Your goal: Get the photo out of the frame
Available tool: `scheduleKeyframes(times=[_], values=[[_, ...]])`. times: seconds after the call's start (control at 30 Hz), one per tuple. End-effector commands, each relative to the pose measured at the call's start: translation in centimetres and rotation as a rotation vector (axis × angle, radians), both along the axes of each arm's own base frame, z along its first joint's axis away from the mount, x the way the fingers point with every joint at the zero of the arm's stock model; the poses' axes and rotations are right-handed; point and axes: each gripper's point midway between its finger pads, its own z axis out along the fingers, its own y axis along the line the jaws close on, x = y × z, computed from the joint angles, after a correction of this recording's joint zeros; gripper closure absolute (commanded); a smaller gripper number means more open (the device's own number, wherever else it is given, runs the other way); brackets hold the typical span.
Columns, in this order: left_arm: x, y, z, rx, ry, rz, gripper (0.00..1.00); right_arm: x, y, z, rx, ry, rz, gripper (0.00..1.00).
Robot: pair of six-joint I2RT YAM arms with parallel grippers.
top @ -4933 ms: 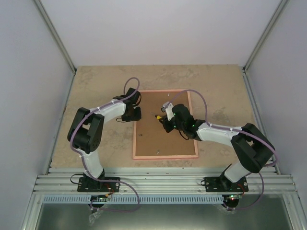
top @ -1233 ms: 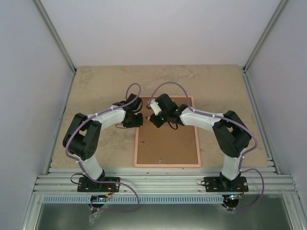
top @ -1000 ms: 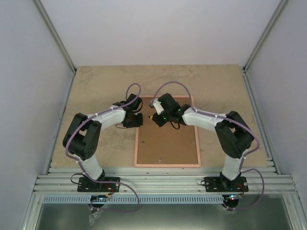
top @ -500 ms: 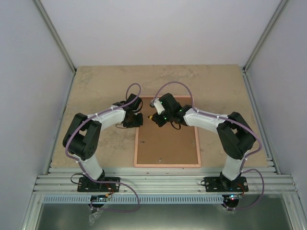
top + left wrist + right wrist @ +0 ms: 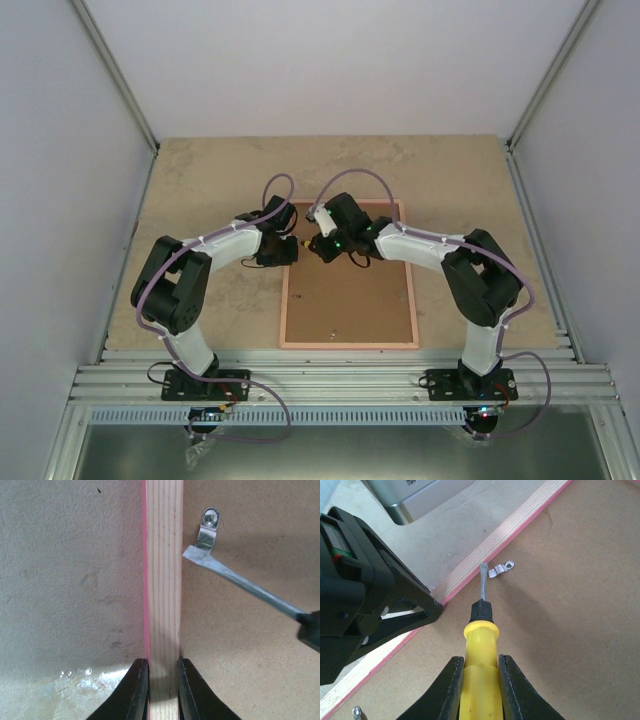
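Table: a beige, stone-patterned table top point(image 5: 210, 180) inside pale walls, with an aluminium rail point(image 5: 340, 385) along the near edge.
Frame: the thin bright pink rectangular picture frame point(image 5: 349, 345) lies flat and back side up, a little right of the table's middle.
Board: a brown fibreboard backing panel point(image 5: 350, 300) fills the frame's opening and covers whatever sits beneath it (the photo itself does not show).
In the way: a small bent silver metal clip point(image 5: 207, 530) lies on the board just beside the frame's left rail, near the far left corner. A second small metal fitting point(image 5: 328, 322) sits on the near part of the board.
Tool: a screwdriver point(image 5: 481, 630) with a yellow handle, a black collar and a flat steel blade. Its tip meets the free end of the clip, at the seam between rail and board.
Left arm: the elbow is bent out to the left and the forearm reaches right to the frame's left rail.
Left gripper point(image 5: 163, 680): clamped across that pale wooden rail, one finger on the pink outer edge and one on the board side.
Right arm: the elbow is out to the right and the forearm crosses the far part of the frame leftwards.
Right gripper point(image 5: 481, 664): clenched on the yellow handle, with the blade pointing at the clip, close to the left gripper.
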Motion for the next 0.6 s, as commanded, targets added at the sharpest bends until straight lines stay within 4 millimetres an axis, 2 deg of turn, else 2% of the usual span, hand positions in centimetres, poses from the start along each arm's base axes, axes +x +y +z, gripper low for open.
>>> scheduleKeyframes(times=[0.0,0.33,0.57], values=[[0.3,-0.4,-0.3,-0.014,-0.015,0.005,0.92,0.2,0.8,-0.4,0.008,0.012,0.007,0.99],[0.2,-0.3,-0.4,-0.011,-0.016,0.007,0.92,0.5,-0.2,-1.5,-0.051,0.010,-0.032,0.99],[0.3,-0.1,-0.4,-0.005,-0.017,0.012,0.92,0.2,-0.7,-1.0,-0.048,-0.006,-0.035,1.00]])
